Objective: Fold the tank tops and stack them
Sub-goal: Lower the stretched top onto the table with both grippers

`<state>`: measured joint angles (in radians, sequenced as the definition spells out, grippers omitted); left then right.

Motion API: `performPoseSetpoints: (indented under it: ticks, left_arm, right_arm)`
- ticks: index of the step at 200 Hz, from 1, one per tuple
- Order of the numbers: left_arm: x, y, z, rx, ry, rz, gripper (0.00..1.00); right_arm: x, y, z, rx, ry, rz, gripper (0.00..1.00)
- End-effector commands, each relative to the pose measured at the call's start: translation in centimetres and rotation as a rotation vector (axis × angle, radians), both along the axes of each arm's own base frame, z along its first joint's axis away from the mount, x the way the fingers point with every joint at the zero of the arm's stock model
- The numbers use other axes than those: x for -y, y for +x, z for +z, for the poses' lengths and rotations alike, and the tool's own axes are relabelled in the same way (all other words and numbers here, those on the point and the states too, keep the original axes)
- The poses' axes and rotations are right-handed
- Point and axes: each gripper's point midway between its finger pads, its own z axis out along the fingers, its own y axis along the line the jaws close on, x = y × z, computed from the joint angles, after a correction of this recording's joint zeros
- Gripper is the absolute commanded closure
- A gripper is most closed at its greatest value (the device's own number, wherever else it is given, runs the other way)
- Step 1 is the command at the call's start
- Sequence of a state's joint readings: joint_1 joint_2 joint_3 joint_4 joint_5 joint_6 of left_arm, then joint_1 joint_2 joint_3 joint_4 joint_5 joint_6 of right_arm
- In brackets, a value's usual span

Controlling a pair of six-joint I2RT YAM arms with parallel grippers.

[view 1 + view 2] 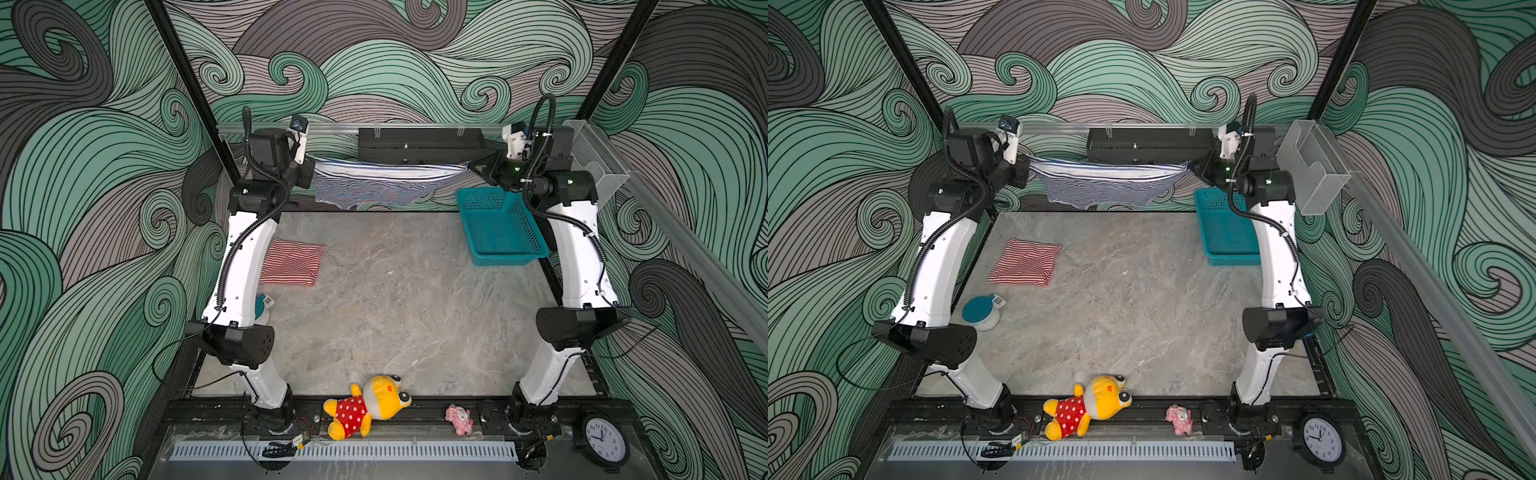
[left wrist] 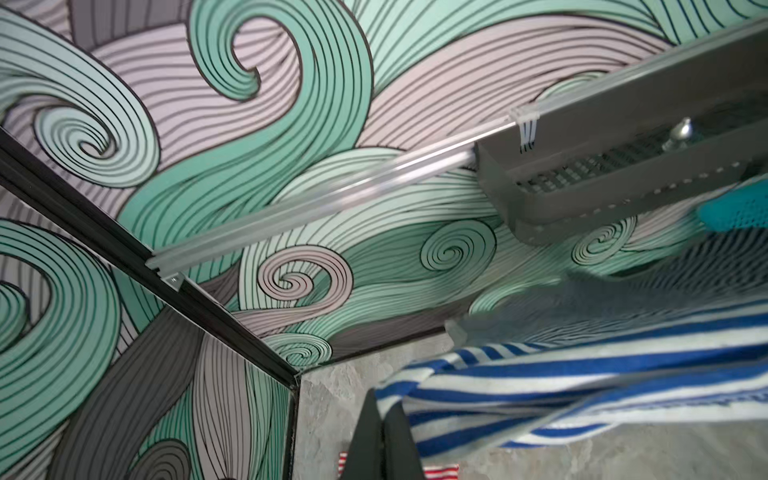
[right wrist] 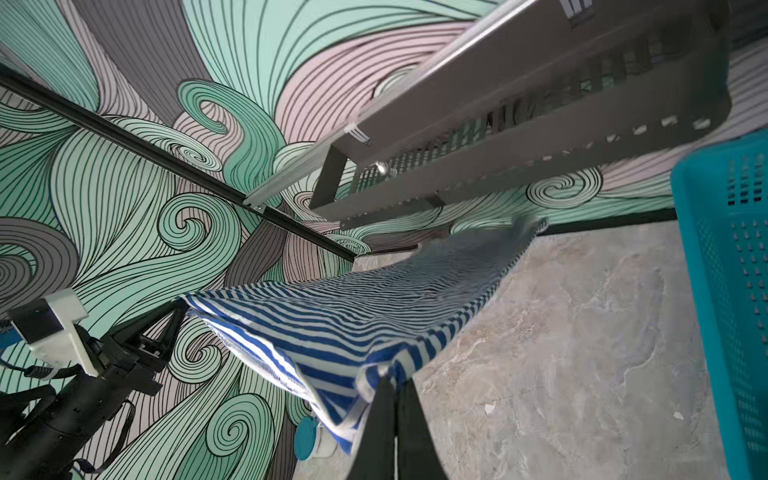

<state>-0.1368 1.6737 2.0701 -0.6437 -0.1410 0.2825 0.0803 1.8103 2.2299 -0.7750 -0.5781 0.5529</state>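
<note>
The navy-and-white tank top (image 1: 384, 183) (image 1: 1106, 183) hangs stretched in the air over the table's far edge, sagging in the middle. My left gripper (image 1: 312, 167) (image 2: 384, 405) is shut on its left end. My right gripper (image 1: 471, 165) (image 3: 395, 384) is shut on its right end. Both wrist views show the striped cloth (image 2: 582, 386) (image 3: 353, 324) pinched at the fingertips. The red-and-white tank top (image 1: 293, 262) (image 1: 1025, 262) lies folded on the table's left side, beside the left arm.
A teal basket (image 1: 498, 226) stands at the back right under the right arm. A black tray (image 1: 419, 145) hangs on the back rail just behind the cloth. A plush toy in a polka-dot dress (image 1: 365, 407), a small pink toy (image 1: 459, 419), a clock (image 1: 602, 440) and a teal-lidded round thing (image 1: 982, 311) sit nearer.
</note>
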Motion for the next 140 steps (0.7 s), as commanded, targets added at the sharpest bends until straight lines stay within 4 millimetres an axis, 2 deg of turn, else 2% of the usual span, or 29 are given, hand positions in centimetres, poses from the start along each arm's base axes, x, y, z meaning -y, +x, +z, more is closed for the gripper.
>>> performPoseSetpoints:
  ticks: [1,21,40,50,61,84,106,127,140]
  left_arm:
    - [0.3,0.7,-8.1,-0.147,-0.031,-0.026,1.0]
    - [1.4,-1.1,-15.8,-0.322,-0.052,-0.084,1.0]
    - [2.1,-3.8,-22.7,-0.516,-0.074,-0.129,1.0]
    - [2.4,-5.8,-25.5,-0.619,-0.081,-0.147,1.0]
    - [2.6,-8.0,-28.0,-0.725,-0.103,-0.156,1.0]
    - [3.8,-12.5,-31.3,-0.869,-0.14,-0.249,1.0]
    - [5.1,-16.1,-33.2,-0.983,-0.187,-0.344,1.0]
    - [5.6,-18.5,-34.5,-1.086,-0.213,-0.366,1.0]
    - [5.3,-19.0,-35.1,-1.107,-0.209,-0.35,1.0]
  right_arm:
    - [-0.1,0.4,-5.1,-0.069,0.03,0.0,1.0]
    - [0.1,-0.6,-11.9,-0.191,0.042,-0.002,1.0]
    - [0.3,-2.4,-17.9,-0.294,0.062,0.003,1.0]
    - [0.5,-3.7,-20.7,-0.347,0.062,-0.001,1.0]
    - [0.7,-5.3,-22.9,-0.39,0.057,0.0,1.0]
    - [1.1,-8.4,-26.0,-0.456,0.03,0.004,1.0]
    - [1.1,-10.9,-28.2,-0.52,0.024,0.019,1.0]
    - [1.2,-12.7,-29.6,-0.556,0.015,0.022,1.0]
    - [1.4,-13.5,-30.1,-0.569,0.011,0.019,1.0]
